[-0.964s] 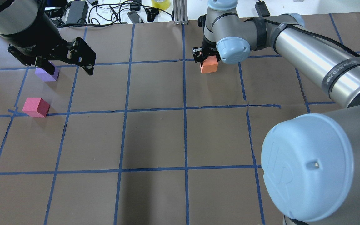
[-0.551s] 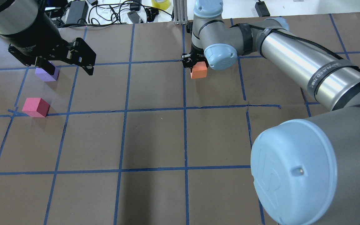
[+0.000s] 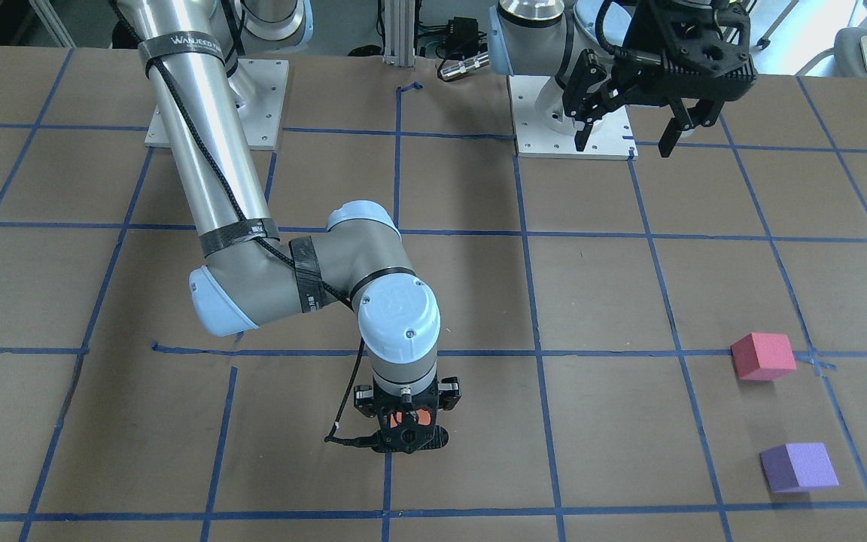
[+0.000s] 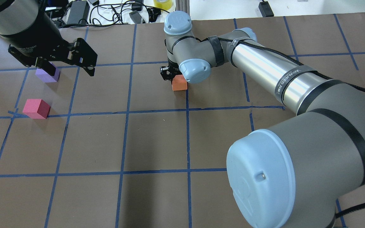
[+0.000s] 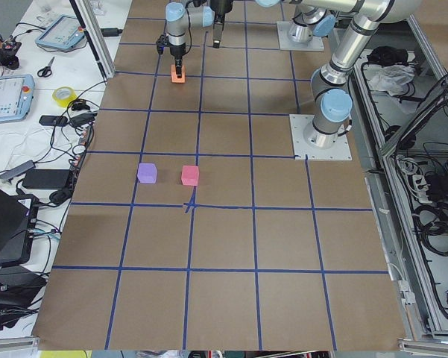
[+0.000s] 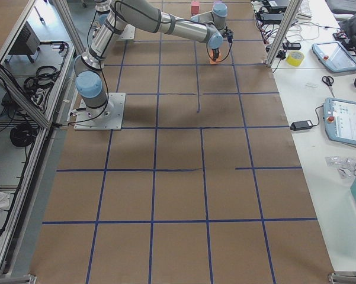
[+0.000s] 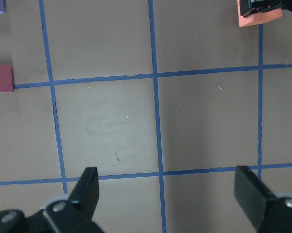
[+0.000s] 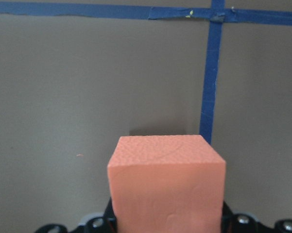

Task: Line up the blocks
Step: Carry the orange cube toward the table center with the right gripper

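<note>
The right arm [image 4: 265, 72] reaches from the robot's edge of the worktop [image 4: 157, 142] toward the far edge, about mid-length, with its elbow bent. The right tool [image 3: 406, 421] points straight down, clamped on the orange block [image 4: 179, 84]. The left tool [image 3: 624, 143] hangs raised near the robot's edge, pointing down, its fingers [image 7: 90, 187] spread wide.

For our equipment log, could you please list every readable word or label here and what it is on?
"WANJEED", followed by unclear characters: black strap on the right arm.
White print on the left gripper body: too blurred to read.
Nothing else is legible.
</note>
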`<action>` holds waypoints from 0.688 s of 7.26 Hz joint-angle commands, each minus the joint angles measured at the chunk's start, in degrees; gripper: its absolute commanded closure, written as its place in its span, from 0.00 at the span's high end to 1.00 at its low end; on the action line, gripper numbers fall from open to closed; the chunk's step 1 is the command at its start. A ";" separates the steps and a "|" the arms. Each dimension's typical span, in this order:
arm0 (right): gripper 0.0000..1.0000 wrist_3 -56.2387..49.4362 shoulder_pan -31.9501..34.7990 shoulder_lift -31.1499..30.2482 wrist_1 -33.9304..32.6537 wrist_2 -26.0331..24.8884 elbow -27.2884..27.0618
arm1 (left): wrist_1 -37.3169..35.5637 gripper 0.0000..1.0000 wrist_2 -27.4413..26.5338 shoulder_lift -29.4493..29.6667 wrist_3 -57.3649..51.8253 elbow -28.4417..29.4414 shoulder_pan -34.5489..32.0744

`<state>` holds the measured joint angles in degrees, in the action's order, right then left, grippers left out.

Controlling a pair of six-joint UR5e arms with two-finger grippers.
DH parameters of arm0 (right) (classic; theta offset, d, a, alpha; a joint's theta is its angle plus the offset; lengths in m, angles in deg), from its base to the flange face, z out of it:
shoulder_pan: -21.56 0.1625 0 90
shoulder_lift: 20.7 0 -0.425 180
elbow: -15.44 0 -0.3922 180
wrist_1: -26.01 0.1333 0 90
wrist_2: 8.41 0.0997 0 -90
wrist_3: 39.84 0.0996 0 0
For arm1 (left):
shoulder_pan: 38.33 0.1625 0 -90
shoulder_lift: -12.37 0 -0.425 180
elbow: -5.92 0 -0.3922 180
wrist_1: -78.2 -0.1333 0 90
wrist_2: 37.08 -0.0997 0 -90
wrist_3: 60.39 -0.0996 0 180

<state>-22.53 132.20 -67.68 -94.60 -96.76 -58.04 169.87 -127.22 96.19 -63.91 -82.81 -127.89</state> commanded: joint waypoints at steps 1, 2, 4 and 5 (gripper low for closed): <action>0.42 1.05 0.28 0.05 -0.06 -0.15 -0.35 | 0.00 1.00 -0.04 0.03 0.00 -0.04 0.00; 0.99 1.06 0.28 -0.03 -0.58 -0.15 -0.43 | 0.00 1.00 -0.04 0.03 0.00 -0.04 0.00; 1.00 1.06 0.28 -0.47 -0.41 0.54 -0.43 | 0.00 1.00 -0.04 0.20 0.00 -0.04 0.00; 1.00 1.49 0.28 -0.65 -0.24 0.73 -0.35 | -1.04 1.00 -0.04 0.46 -0.26 -0.04 0.00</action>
<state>-21.37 132.47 -68.10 -94.97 -96.40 -58.45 169.61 -127.26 96.39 -63.97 -82.85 -127.89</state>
